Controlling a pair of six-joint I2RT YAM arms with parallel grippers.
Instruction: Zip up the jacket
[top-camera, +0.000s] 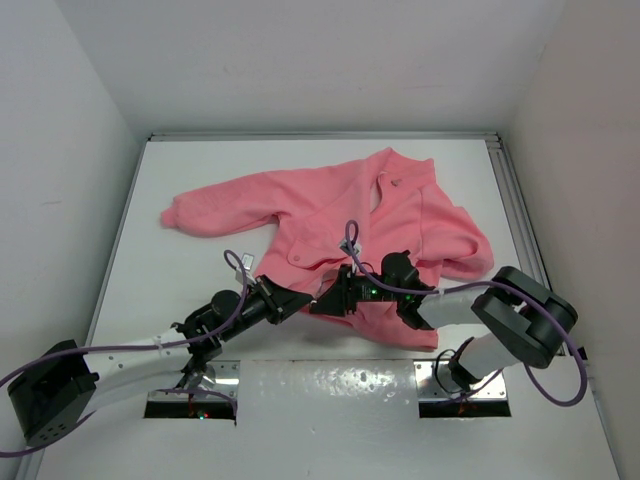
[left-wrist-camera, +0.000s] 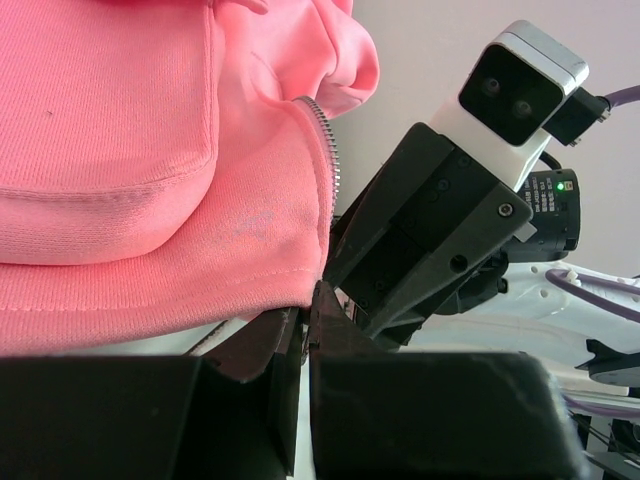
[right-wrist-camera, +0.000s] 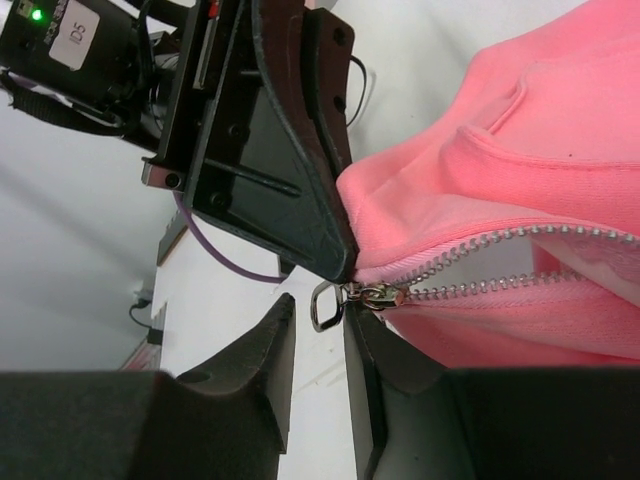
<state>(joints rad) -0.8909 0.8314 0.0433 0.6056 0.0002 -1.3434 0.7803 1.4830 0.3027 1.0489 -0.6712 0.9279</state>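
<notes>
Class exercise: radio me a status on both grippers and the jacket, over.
Left gripper shut on jacket hem. Right gripper closing, zipper pull at its fingertips. Slider at hem, teeth unjoined above. Nothing blocking.

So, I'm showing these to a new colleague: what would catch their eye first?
A salmon-pink jacket sprawls across the white table, one sleeve stretched left. At its near hem both grippers meet: the left gripper pinches the hem corner, and the small metal zipper pull sits between the closing fingers of the right gripper.
</notes>
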